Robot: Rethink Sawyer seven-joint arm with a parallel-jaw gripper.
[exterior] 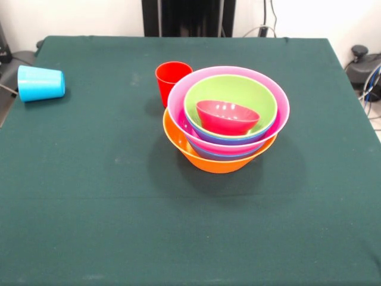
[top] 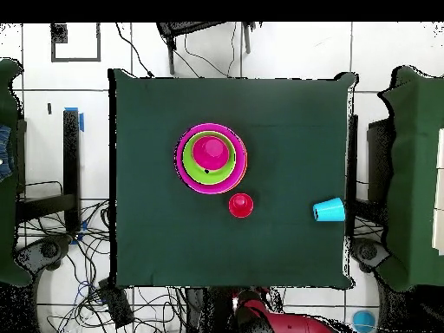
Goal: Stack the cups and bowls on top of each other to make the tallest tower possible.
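Note:
The tower (exterior: 221, 119) stands near the table's middle. Its base is a big orange bowl (exterior: 205, 161), which holds a pink bowl (exterior: 281, 113), with thin blue and purple rims showing under it. Inside the pink bowl sit a lime green bowl (exterior: 238, 89) and, innermost, a small red bowl (exterior: 226, 116). A red cup (exterior: 171, 80) stands upright just behind the tower's left side, close to it. A light blue cup (exterior: 40, 83) lies on its side at the table's left edge. In the overhead view I see the tower (top: 211, 158), the red cup (top: 240, 205) and the light blue cup (top: 329, 210). No gripper shows in the front view.
The dark green table cloth (exterior: 119, 196) covers the whole table. Part of the red robot arm (top: 290, 325) lies drawn back below the table's edge in the overhead view. Cables run over the floor (top: 87, 260) around the table.

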